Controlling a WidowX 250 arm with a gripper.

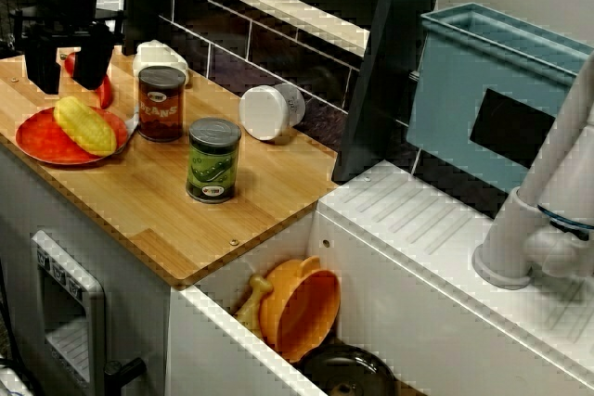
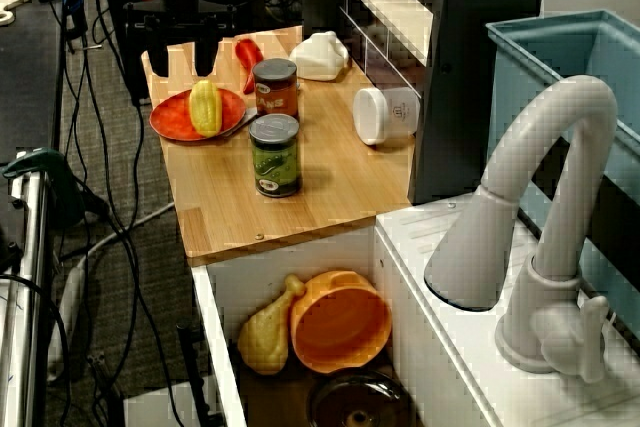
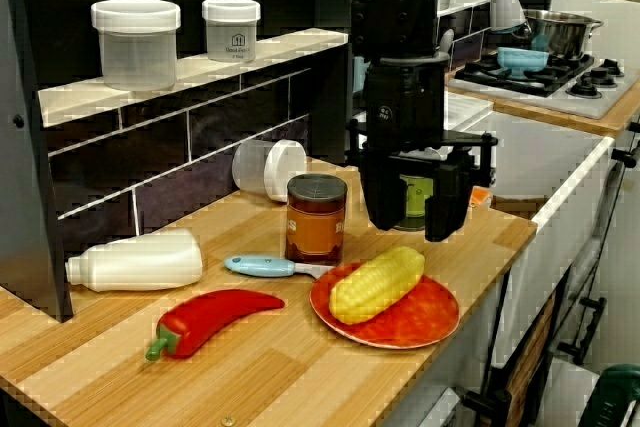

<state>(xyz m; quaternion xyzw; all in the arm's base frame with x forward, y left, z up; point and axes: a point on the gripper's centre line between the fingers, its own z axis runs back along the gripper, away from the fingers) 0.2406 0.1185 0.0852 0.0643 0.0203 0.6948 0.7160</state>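
My black gripper hangs open just above the far end of a yellow corn cob, with nothing between its fingers. The cob lies on a red plate at the counter's front edge. From the sink side the gripper stands over the cob and plate. The high view over the faucet shows the same gripper, cob and plate. A brown bean can stands right beside the plate, a green can further along.
A red pepper, a blue-handled knife and a white bottle lie near the plate. A white jar lies on its side by the wall. The sink holds an orange bowl, a toy drumstick and a dark pot.
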